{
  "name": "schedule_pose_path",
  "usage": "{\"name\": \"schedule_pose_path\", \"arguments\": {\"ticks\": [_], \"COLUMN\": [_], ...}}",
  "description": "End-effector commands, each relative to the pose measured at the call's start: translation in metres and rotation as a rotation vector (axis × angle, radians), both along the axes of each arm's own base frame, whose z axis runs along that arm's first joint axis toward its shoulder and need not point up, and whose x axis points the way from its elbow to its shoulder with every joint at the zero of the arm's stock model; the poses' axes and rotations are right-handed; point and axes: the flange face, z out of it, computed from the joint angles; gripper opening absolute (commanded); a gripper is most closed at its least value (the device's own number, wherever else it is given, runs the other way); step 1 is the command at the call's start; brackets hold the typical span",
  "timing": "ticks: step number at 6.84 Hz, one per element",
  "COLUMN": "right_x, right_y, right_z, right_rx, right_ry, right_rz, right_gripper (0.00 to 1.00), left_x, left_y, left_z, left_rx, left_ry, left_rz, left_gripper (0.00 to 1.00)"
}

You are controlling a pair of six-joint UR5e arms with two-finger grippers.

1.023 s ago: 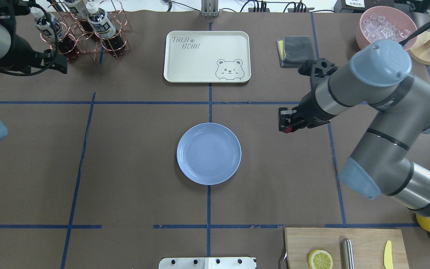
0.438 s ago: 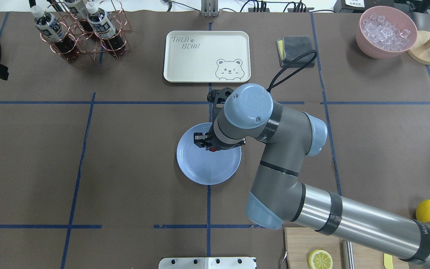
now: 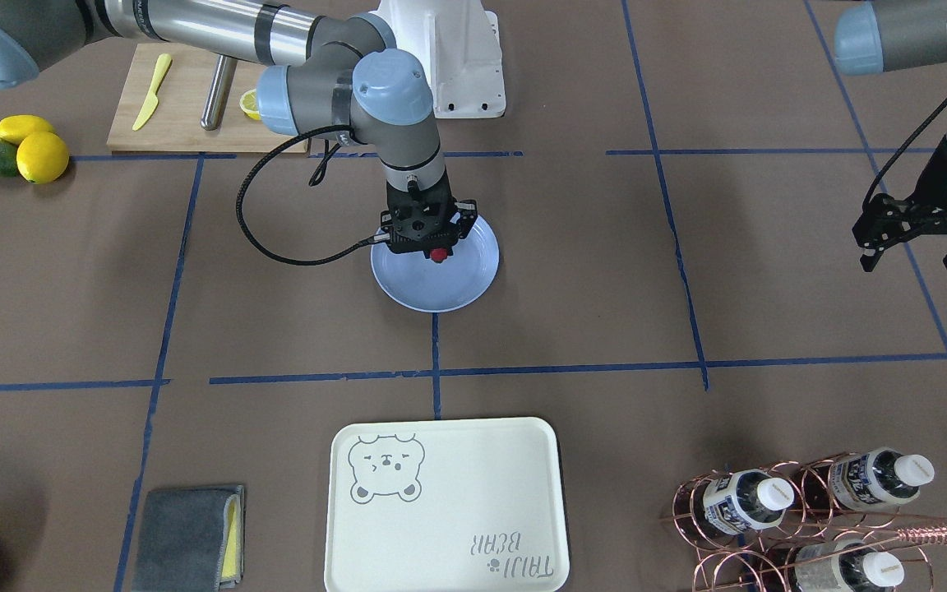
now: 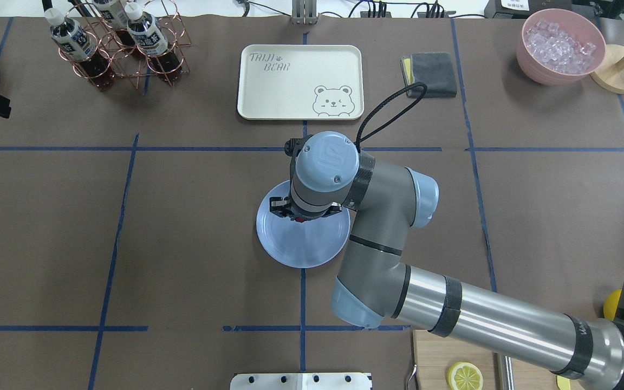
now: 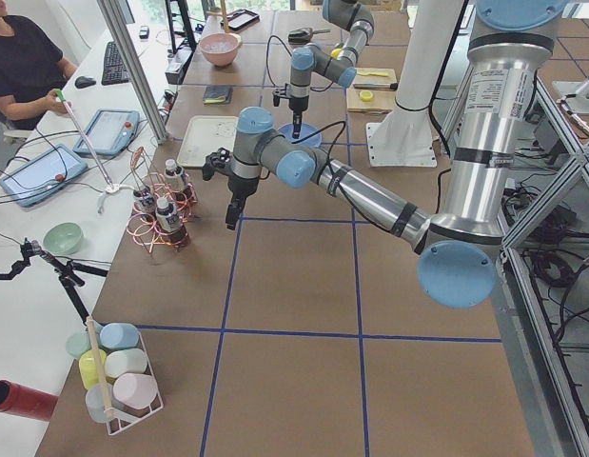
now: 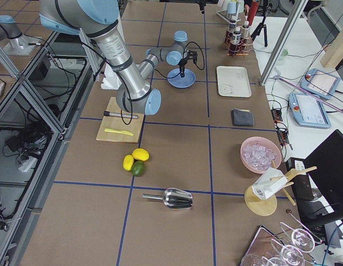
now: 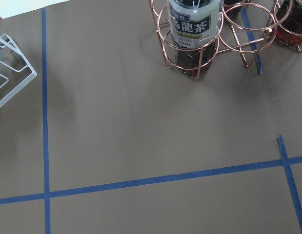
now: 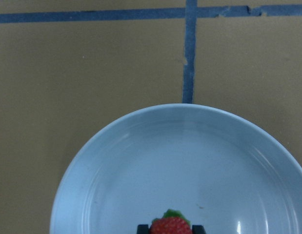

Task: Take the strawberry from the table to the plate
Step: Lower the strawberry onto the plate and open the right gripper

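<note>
Brown table point(image 4: 182, 227) holds a blue plate point(image 4: 296, 248) beneath a red, green-capped strawberry point(image 8: 171, 227).

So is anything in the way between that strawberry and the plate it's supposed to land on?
Nothing visible. The right gripper holds the strawberry directly over the plate, and the blue surface beneath it is bare. Whether the berry touches the plate cannot be told.

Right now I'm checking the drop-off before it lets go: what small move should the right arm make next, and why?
Probably ease straight down a little before opening. The right gripper is shut on the strawberry with the plate directly beneath it, inside the rim, so no sideways shift seems needed. Whether the berry already touches the plate cannot be told.
</note>
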Motion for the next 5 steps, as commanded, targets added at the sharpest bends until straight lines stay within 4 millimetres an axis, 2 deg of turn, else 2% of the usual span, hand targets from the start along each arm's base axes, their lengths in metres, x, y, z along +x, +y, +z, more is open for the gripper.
{"name": "schedule_pose_path", "arguments": {"ticks": [1,3,4,5], "right_x": [-0.0084,-0.0115,-0.0112,-0.0115], "right_y": [-0.0016,-0.0017,-0.0015,-0.0002], "right_z": [0.0116,0.0165,0.0142,0.0146], "right_rx": [0.000,-0.007,-0.014,-0.015], "right_ry": [0.027,0.036,0.030,0.029], "right_rz": [0.000,-0.002,0.006,0.003], "right_gripper": [0.00,0.00,0.42,0.99], "left_x": [0.0002,0.0006,0.0011,0.0011], "left_y": [0.0001,-0.0004,-0.0016,-0.0016], "left_z": [0.0001,-0.0001,-0.0002,-0.0002], "left_rx": [-0.001,-0.002,-0.002,-0.002], "left_ry": [0.002,0.004,0.004,0.004], "left_rz": [0.000,0.001,0.001,0.001], "left_gripper": [1.00,1.00,1.00,1.00]}}
